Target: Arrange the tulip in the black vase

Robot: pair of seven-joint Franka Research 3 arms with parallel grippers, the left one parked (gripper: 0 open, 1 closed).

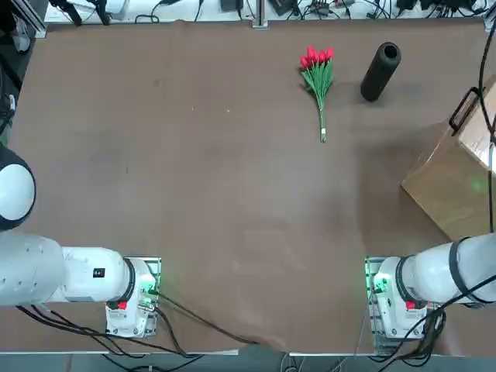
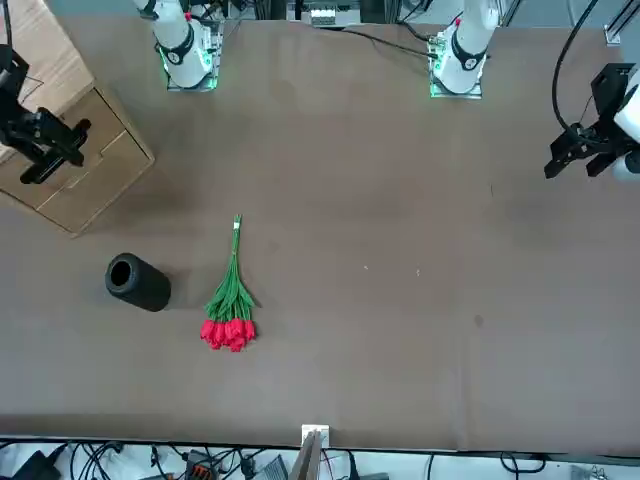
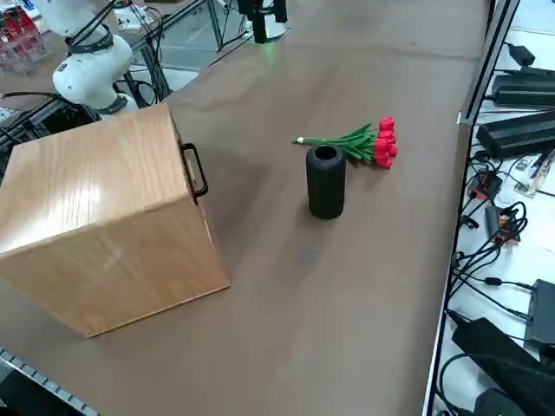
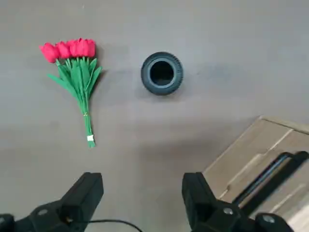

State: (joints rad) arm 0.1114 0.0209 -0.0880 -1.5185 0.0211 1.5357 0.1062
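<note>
- The right gripper (image 4: 143, 180) hangs released, its two fingers well apart with nothing between them; the wrist view cuts off its rear parts, and the top view leaves it out of frame.
- In the front view the gripper appears by the wooden box (image 3: 113, 225), with the arm behind it cut off by the picture's edge; its height over the box is hard to judge.
- The box is cropped in the top, front and wrist views; the right side view shows its top and dark handle (image 3: 198, 173), but not its far sides.
- The black vase (image 3: 326, 184) stands upright on the table (image 1: 217, 178), its round mouth facing up; the inside is too dark to make out.
- The tulip bunch (image 1: 318, 85) lies flat on the table beside the vase, apart from it, on its left by the robot's own sides.
- In the right side view the vase's rim overlaps the leaves and may hide a little of them.
- The red blooms point to the table's far edge, away from the arms' bases, and the bound stem ends point back toward the robot.
- The bunch's long axis runs nearly straight out from the robot, the blooms slightly further left than the stem ends.
</note>
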